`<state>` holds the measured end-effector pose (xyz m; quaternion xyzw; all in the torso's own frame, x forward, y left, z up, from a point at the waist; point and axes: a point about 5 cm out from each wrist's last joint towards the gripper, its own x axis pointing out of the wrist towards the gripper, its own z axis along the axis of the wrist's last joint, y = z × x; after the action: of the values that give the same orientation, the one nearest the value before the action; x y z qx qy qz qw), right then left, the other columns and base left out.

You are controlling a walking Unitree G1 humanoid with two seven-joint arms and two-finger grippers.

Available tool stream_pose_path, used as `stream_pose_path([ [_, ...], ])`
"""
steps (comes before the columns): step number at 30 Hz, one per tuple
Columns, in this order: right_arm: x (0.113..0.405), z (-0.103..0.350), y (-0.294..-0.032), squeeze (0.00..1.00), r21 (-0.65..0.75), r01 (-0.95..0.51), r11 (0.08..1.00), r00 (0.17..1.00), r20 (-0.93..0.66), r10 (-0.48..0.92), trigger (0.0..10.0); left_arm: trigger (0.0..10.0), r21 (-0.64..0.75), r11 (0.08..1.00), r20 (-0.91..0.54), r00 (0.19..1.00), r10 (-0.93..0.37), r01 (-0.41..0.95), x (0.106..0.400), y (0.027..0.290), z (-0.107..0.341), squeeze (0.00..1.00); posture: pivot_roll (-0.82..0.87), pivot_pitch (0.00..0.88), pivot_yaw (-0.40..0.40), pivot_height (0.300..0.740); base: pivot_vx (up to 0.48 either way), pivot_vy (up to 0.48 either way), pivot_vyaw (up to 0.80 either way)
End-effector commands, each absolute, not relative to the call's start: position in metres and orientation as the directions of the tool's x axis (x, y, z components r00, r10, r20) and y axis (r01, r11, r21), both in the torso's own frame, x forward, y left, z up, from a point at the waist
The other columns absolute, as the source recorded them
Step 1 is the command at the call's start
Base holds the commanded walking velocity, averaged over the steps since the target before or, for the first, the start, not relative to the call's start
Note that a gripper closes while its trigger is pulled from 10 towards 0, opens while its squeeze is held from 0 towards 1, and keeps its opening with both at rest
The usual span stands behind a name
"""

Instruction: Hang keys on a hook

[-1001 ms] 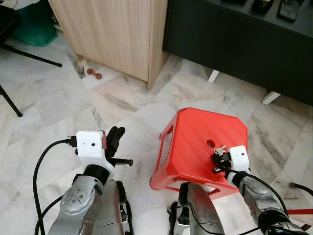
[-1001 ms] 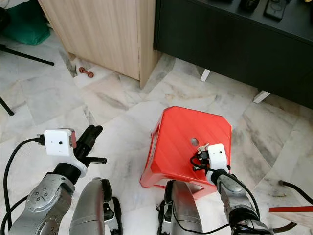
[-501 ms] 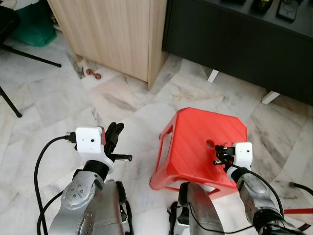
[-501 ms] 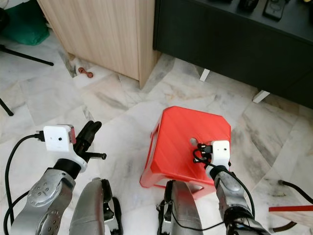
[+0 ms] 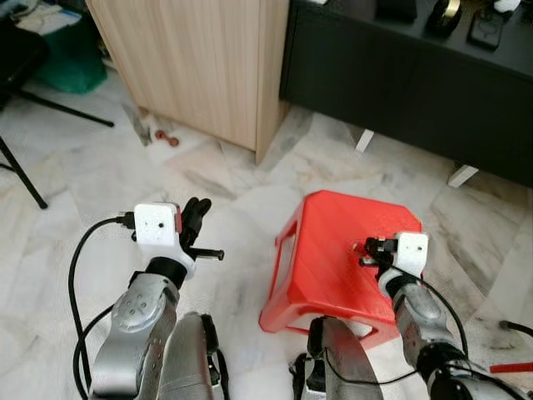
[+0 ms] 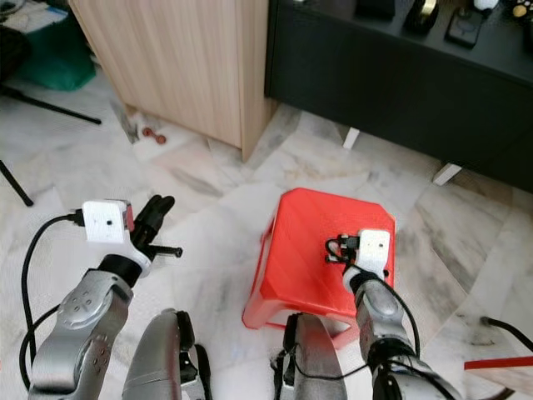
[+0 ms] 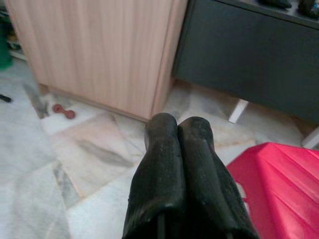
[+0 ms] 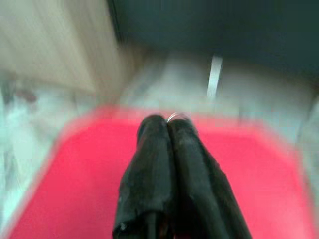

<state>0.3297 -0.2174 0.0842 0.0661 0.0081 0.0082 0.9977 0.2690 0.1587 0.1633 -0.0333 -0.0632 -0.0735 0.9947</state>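
I have the right gripper (image 8: pixel 167 122) over the top of the red plastic stool (image 5: pixel 333 267), fingers pressed together. A sliver of silver metal ring (image 8: pixel 178 117) shows at the fingertips in the blurred right wrist view; it looks like the keys' ring pinched there, though I cannot make out the keys themselves. From the head camera the gripper (image 5: pixel 372 250) sits above the stool's far right part, near the small hole in the seat.

My left gripper (image 7: pixel 179 124) hangs over the white marble floor (image 5: pixel 92 183) to the stool's left, fingers closed on nothing.

Ahead: a light wooden cabinet (image 5: pixel 200 67) beside a low black cabinet (image 5: pixel 400 83). A small red-brown object (image 5: pixel 164 137) lies on the floor by the wooden cabinet's base.
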Motion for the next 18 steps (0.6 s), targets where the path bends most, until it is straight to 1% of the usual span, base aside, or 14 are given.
stream_pose_path([
  [1, 0.325, 0.087, -0.225, 0.0, 0.147, 0.009, 0.989, 1.0, -0.001, -0.009, 0.0, 10.0, -0.047, 0.989, 0.115, 0.984, -0.134, 0.14, 0.268, 0.162, 0.157, 0.0, 0.01, 0.111, -0.066, 0.621, 0.0, 0.0, 0.0],
  [6, 0.32, 0.081, -0.224, 0.0, 0.162, 0.037, 0.986, 0.999, -0.011, -0.036, 0.0, 10.0, -0.047, 0.989, 0.118, 0.984, -0.131, 0.138, 0.271, 0.163, 0.154, 0.0, 0.01, 0.08, -0.062, 0.621, 0.0, 0.0, 0.0],
  [7, 0.319, 0.08, -0.224, 0.0, 0.162, 0.039, 0.986, 0.999, -0.017, -0.037, 7.8, 10.0, -0.046, 0.989, 0.121, 0.984, -0.131, 0.138, 0.272, 0.163, 0.154, 0.0, 0.01, 0.071, -0.06, 0.621, 0.0, 0.0, 0.0],
  [8, 0.317, 0.081, -0.223, 0.0, 0.162, 0.04, 0.986, 0.999, -0.021, -0.037, 7.8, 10.0, -0.045, 0.989, 0.123, 0.984, -0.132, 0.138, 0.272, 0.163, 0.153, 0.0, 0.01, 0.071, -0.06, 0.621, 0.0, 0.0, 0.0],
  [9, 0.315, 0.082, -0.223, 0.0, 0.168, 0.042, 0.985, 0.999, -0.024, -0.039, 10.0, 10.0, -0.044, 0.989, 0.125, 0.983, -0.132, 0.139, 0.273, 0.164, 0.153, 0.0, 0.01, 0.064, -0.059, 0.621, 0.0, 0.0, 0.0],
  [13, 0.307, 0.087, -0.218, 0.0, 0.205, 0.022, 0.979, 1.0, -0.003, -0.022, 10.0, 10.0, -0.044, 0.989, 0.126, 0.983, -0.133, 0.139, 0.272, 0.165, 0.15, 0.0, 0.02, 0.045, -0.055, 0.621, 0.0, 0.0, 0.0],
  [18, 0.298, 0.089, -0.217, 0.0, 0.206, 0.018, 0.978, 0.999, 0.022, -0.023, 10.0, 10.0, -0.043, 0.989, 0.124, 0.983, -0.132, 0.139, 0.27, 0.166, 0.149, 0.0, 0.02, 0.025, -0.051, 0.626, 0.0, 0.0, 0.0],
])
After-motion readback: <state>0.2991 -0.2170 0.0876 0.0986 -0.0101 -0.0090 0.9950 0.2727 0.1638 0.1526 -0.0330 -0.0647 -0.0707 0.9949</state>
